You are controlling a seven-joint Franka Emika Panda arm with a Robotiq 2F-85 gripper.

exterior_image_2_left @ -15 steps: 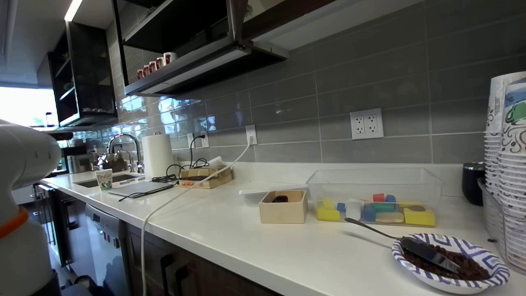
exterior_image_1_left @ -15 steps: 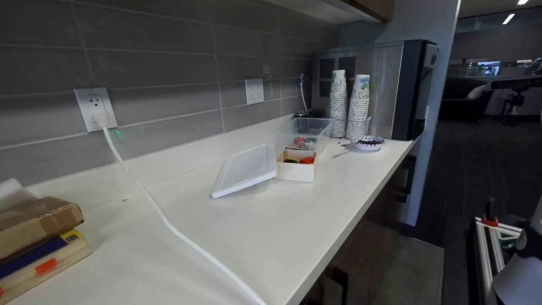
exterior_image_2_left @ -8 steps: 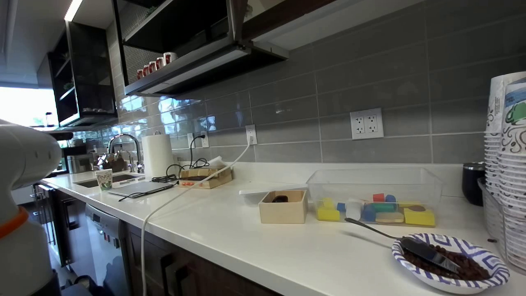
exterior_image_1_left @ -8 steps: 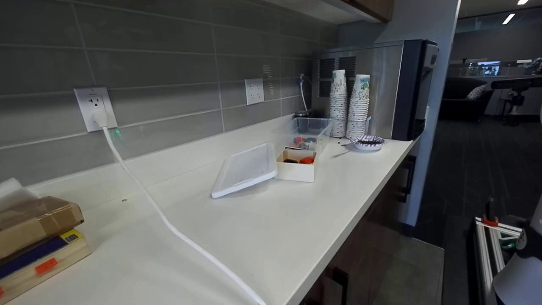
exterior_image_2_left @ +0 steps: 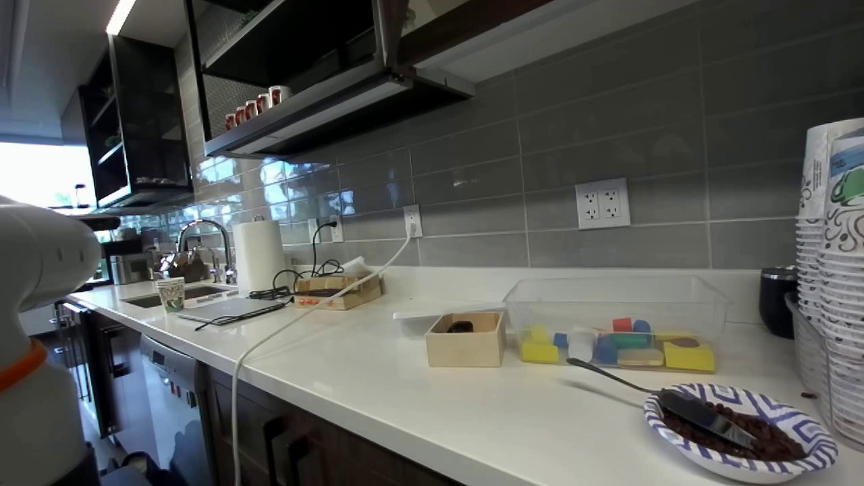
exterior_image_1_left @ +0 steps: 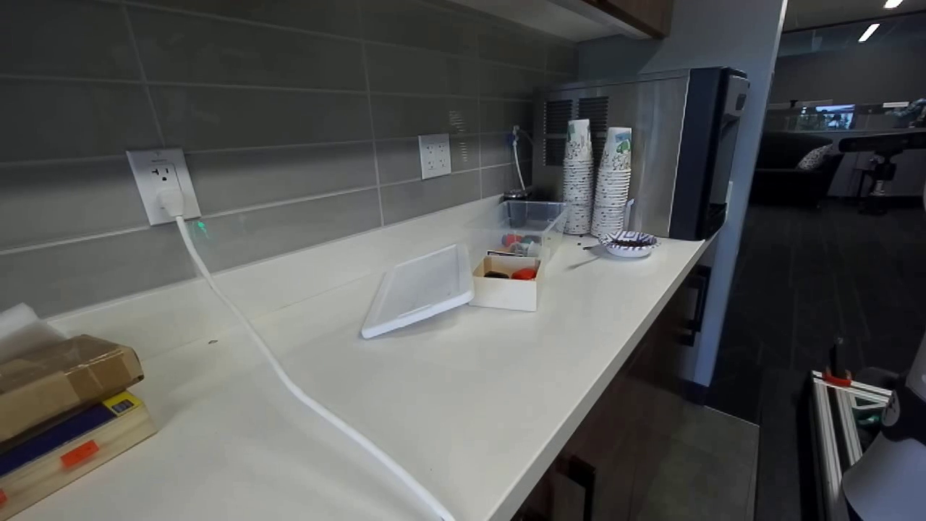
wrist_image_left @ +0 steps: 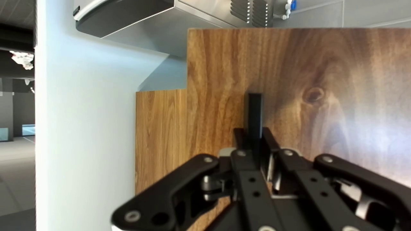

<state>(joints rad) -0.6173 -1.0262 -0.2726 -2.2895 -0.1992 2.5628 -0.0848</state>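
In the wrist view, my gripper [wrist_image_left: 252,131] has its two black fingers closed around a slim black bar handle [wrist_image_left: 255,110]. The handle stands out from a brown wood-grain door [wrist_image_left: 221,73]. A second wood panel [wrist_image_left: 160,134] shows at the door's left, its edge set back from the door's edge. The wrist picture appears upside down, with the steel machine [wrist_image_left: 154,32] and tiled wall [wrist_image_left: 372,12] at its top. The gripper is out of frame in both exterior views; only parts of the white arm show, at an edge [exterior_image_1_left: 886,470] [exterior_image_2_left: 47,270].
A white counter [exterior_image_1_left: 405,391] holds a small wooden box [exterior_image_2_left: 464,347], a clear bin [exterior_image_2_left: 614,304] of coloured blocks, a white lid [exterior_image_1_left: 423,289], a paper bowl [exterior_image_2_left: 817,445] with a spoon, and stacked cups [exterior_image_1_left: 579,188]. A white cord [exterior_image_1_left: 304,394] crosses the counter. A pale wall [wrist_image_left: 86,128] stands beside the door.
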